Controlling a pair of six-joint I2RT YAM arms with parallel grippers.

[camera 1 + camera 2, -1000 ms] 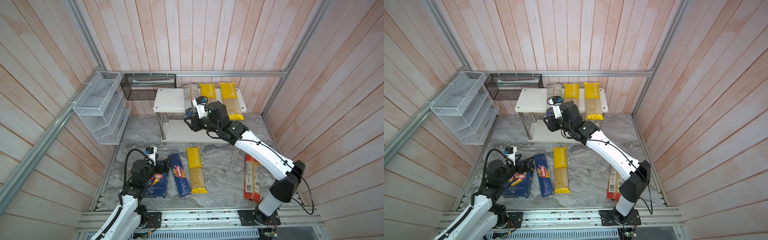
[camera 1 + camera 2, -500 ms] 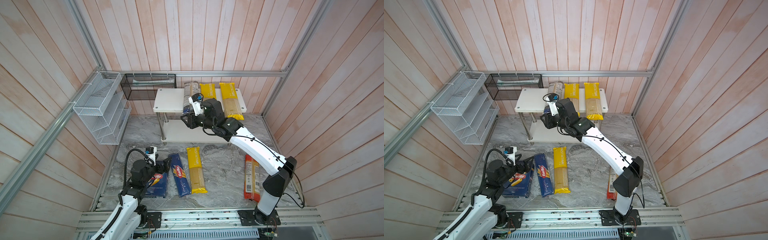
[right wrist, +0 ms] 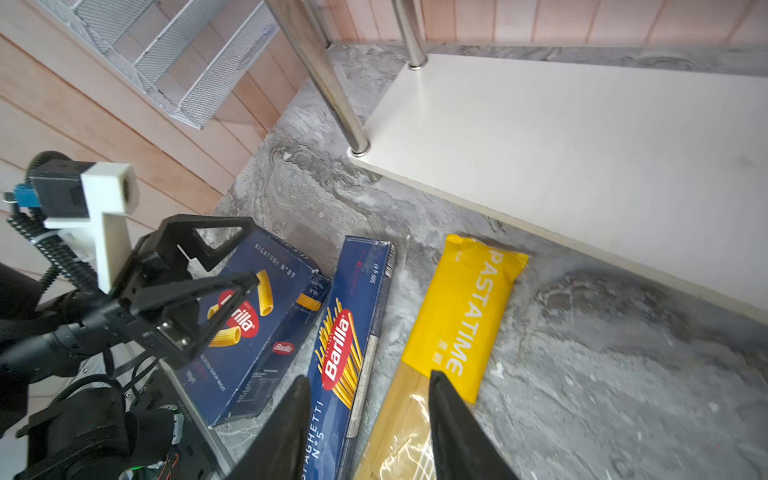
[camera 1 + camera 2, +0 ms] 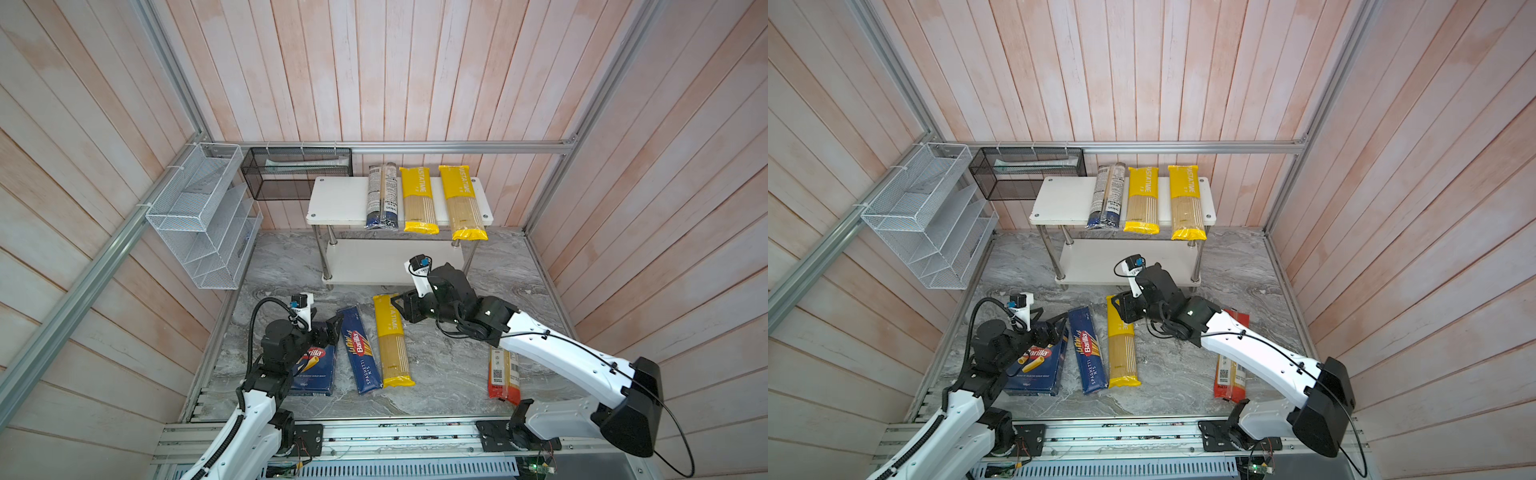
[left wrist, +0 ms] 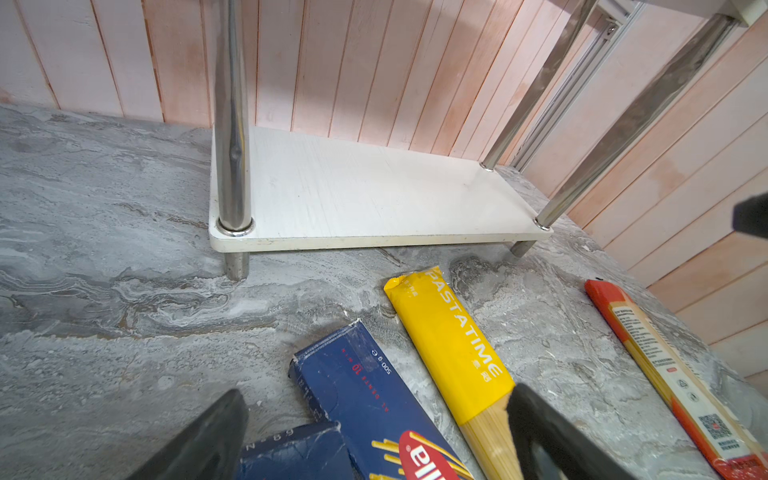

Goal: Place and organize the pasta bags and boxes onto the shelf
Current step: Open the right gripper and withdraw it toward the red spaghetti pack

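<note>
The white two-tier shelf (image 4: 340, 199) carries a clear bag with dark-blue ends (image 4: 383, 195) and two yellow bags (image 4: 417, 199) (image 4: 461, 201) side by side on its top board. Its lower board (image 3: 582, 145) is bare. On the marble floor lie the Rigatoni box (image 4: 318, 368), the Spaghetti box (image 4: 360, 353), a third yellow bag (image 4: 392, 345) and a red-ended bag (image 4: 503, 372). My right gripper (image 4: 401, 307) (image 3: 370, 380) hangs open and empty over that yellow bag's far end. My left gripper (image 4: 332, 326) (image 5: 374, 399) is open and empty above the Rigatoni box.
A white wire-mesh rack (image 4: 199, 216) hangs on the left wall and a black mesh basket (image 4: 297, 174) on the back rail beside the shelf. Chrome posts (image 5: 232, 124) stand at the shelf corners. Wooden walls close in three sides.
My right gripper has left the dark-blue-ended bag on the shelf's top board and come down and forward to the floor bags. The left arm has not moved.
</note>
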